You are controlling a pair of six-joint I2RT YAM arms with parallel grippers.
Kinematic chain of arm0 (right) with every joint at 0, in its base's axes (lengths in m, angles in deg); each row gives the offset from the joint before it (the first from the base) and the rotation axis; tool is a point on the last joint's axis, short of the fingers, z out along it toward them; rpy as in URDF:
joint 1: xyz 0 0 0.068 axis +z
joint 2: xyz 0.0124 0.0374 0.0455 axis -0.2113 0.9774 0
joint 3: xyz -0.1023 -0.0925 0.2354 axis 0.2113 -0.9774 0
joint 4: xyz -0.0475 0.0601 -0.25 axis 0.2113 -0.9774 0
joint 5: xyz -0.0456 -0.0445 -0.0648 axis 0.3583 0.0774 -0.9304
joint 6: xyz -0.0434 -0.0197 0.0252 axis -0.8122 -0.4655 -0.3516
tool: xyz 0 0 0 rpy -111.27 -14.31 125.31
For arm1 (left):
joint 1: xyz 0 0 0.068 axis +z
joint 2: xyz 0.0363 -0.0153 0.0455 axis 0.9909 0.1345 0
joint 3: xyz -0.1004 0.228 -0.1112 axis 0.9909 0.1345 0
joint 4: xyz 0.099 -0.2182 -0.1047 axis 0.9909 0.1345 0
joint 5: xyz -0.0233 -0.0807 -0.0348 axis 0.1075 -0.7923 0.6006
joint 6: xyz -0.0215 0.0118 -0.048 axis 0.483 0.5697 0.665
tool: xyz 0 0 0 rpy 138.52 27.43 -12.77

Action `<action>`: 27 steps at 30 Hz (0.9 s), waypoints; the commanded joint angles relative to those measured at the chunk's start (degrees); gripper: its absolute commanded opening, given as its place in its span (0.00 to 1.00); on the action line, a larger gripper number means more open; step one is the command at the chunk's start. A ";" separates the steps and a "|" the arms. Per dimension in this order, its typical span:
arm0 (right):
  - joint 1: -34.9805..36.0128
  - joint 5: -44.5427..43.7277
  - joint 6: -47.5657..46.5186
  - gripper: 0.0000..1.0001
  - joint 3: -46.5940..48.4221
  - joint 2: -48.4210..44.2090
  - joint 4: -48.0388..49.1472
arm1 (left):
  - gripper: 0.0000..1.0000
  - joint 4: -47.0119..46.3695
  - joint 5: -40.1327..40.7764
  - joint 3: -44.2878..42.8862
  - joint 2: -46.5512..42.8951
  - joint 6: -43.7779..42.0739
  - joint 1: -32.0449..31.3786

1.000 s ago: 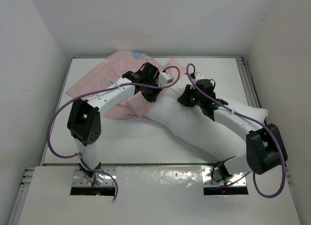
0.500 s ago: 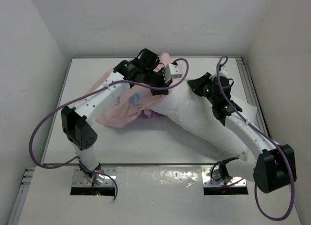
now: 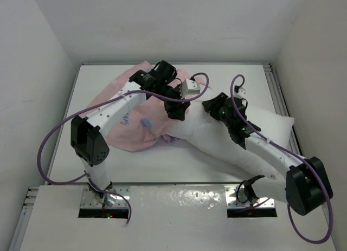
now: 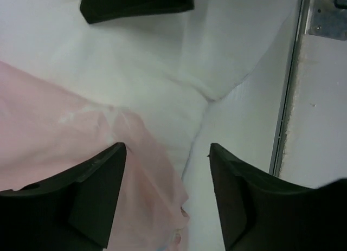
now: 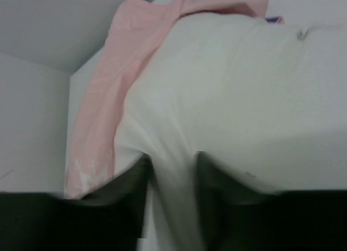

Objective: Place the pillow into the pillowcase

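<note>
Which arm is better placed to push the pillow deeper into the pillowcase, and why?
Probably right: the right gripper sits partly open over the pillow near the pillowcase, while the left gripper hangs open over the case's edge.

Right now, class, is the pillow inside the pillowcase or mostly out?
Mostly out. Most of the pillow lies bare; only its far end is covered by the pink pillowcase.
</note>
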 commanded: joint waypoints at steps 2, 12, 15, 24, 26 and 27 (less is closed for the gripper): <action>-0.32 5.13 -8.10 0.69 5.66 0.97 -9.70 | 0.68 -0.26 4.86 -2.62 -0.85 1.86 1.07; -12.45 19.01 -28.85 0.40 27.36 9.83 -29.45 | 0.85 -19.68 26.92 -8.16 4.23 16.79 0.72; -15.34 23.48 -33.15 0.85 39.99 19.73 -33.77 | 0.84 -18.72 30.01 -14.48 12.65 19.70 0.98; -17.19 37.63 -43.52 0.99 56.73 45.08 -41.24 | 0.72 -19.16 24.75 -18.55 21.55 22.52 1.07; -17.20 43.00 -44.67 0.99 55.78 47.81 -40.63 | 0.63 -18.81 22.46 -17.32 21.65 22.52 1.16; -16.85 43.80 -45.20 0.99 53.34 47.90 -39.50 | 0.58 -18.81 20.45 -17.06 21.56 22.61 1.16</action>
